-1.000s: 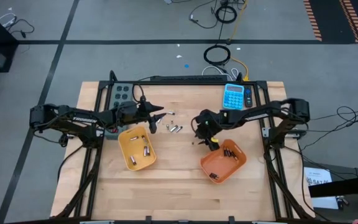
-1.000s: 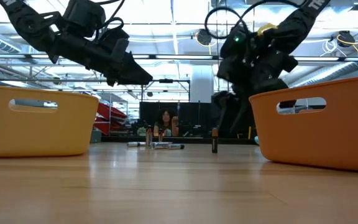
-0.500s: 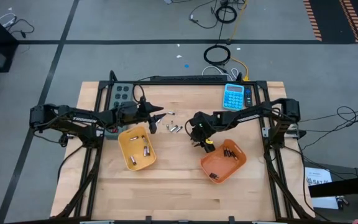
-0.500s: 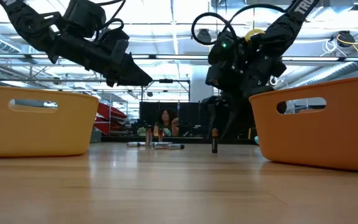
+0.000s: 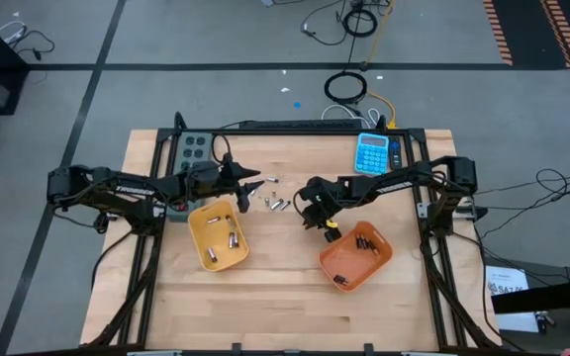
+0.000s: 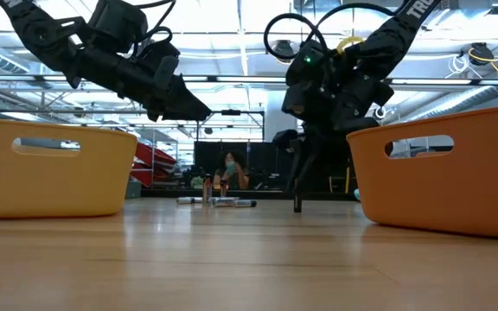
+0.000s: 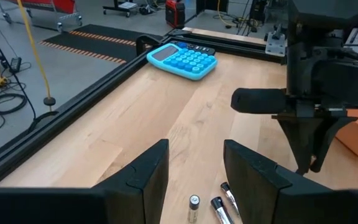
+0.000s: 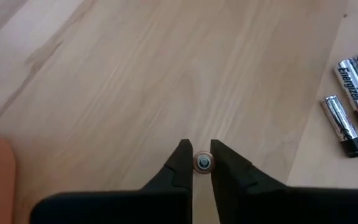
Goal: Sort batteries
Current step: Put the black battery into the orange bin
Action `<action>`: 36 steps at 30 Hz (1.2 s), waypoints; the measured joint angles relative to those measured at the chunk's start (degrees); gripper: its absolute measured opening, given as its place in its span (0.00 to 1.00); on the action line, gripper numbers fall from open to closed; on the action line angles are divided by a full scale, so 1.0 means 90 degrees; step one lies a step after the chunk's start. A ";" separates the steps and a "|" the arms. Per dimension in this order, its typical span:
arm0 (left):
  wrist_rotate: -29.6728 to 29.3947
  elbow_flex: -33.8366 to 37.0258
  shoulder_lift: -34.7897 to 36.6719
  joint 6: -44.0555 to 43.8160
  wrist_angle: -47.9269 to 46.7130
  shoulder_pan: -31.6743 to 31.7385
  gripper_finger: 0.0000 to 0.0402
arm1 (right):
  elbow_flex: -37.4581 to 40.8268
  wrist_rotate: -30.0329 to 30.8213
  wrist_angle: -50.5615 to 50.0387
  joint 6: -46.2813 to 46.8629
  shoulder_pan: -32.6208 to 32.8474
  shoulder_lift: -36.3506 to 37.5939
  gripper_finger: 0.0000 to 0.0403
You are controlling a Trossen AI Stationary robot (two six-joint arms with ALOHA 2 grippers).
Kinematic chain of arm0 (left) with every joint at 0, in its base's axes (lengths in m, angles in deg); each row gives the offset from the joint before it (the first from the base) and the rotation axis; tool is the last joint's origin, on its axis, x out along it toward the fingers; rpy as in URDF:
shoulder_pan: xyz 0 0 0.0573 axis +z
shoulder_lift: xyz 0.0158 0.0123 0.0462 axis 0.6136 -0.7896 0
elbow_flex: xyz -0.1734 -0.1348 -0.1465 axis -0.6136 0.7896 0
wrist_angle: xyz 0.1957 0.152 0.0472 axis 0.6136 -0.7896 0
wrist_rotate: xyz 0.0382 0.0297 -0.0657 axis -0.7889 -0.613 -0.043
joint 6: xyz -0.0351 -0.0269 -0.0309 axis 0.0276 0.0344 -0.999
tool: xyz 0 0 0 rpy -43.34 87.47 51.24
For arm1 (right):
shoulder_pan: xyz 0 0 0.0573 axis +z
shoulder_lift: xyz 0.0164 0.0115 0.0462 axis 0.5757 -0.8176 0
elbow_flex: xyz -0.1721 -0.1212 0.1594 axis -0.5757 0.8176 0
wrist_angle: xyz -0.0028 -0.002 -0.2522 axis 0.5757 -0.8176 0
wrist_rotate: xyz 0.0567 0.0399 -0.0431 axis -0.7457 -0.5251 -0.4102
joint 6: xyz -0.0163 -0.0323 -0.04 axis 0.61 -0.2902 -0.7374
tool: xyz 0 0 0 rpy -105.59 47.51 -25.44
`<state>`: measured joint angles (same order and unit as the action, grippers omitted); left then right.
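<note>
One small upright battery (image 8: 203,162) stands pinched between the right gripper (image 8: 202,163) fingertips (only its round metal cap shows). Beyond the fingers, silvery cylinders (image 8: 347,126) lie on pale grained wood (image 8: 135,74), partly cut off. The left gripper (image 7: 194,168), spread apart, hovers over three more batteries (image 7: 213,207).

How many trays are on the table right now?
2. The yellow tray sits on the left side, the orange tray on the right; none looks hidden.
</note>
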<state>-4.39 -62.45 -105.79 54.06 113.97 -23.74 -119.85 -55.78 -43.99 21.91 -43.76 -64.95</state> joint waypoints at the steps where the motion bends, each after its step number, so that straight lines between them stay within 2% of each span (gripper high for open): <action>1: 0.0000 0.0000 0.0000 0.0002 0.0002 0.0000 0.41 | 0.0000 -0.0005 0.0000 -0.0018 0.0001 0.0000 0.04; 4: 0.0000 0.0000 0.0000 0.0002 0.0002 0.0000 0.41 | 0.0000 0.0024 -0.0072 -0.0104 -0.0001 0.0046 0.04; 6: 0.0000 0.0000 0.0000 -0.0001 0.0002 0.0000 0.41 | 0.0003 0.0381 -0.0479 -0.0244 -0.0006 0.0282 0.04; 8: 0.0000 0.0000 0.0000 -0.0056 0.0000 0.0000 0.41 | 0.0012 0.0693 -0.0988 -0.0331 -0.0048 0.0745 0.04; 11: 0.0098 0.0000 0.0000 -0.0166 -0.0001 0.0017 0.41 | 0.0007 0.0523 -0.1653 -0.0274 -0.0098 0.1755 0.04; 13: 0.0288 0.0000 0.0000 -0.0165 -0.0022 0.0045 0.41 | 0.0002 0.0040 -0.2109 -0.0028 -0.0089 0.2448 0.04; 15: 0.0699 0.0000 0.0000 -0.0160 -0.0054 0.0090 0.41 | 0.0007 -0.0804 -0.2568 0.0470 -0.0089 0.3033 0.04; 18: 0.1213 0.0000 0.0000 -0.0034 -0.0256 0.0151 0.41 | 0.0332 -0.1949 -0.2690 0.1295 -0.0051 0.3537 0.04; 21: 0.1297 0.0000 0.0000 0.0307 -0.0491 0.0210 0.41 | 0.0941 -0.2114 -0.2321 0.2004 0.0145 0.3509 0.04; 25: 0.1339 0.0002 -0.0091 0.0498 -0.0573 0.0313 0.41 | 0.1525 -0.1687 -0.1837 0.2845 0.0364 0.3125 0.04; 29: 0.1367 -0.0128 -0.0219 0.0507 -0.0917 0.0300 0.41 | 0.1576 -0.0940 -0.1947 0.3386 0.0521 0.2813 0.07; 36: 0.1367 -0.0469 -0.0282 0.0570 -0.1241 0.0137 0.41 | 0.1574 -0.0911 -0.2031 0.3617 0.0717 0.2724 0.05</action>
<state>7.92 -66.68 -108.32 59.19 102.80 -22.51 -105.69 -63.98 -62.27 54.47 -37.31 -40.43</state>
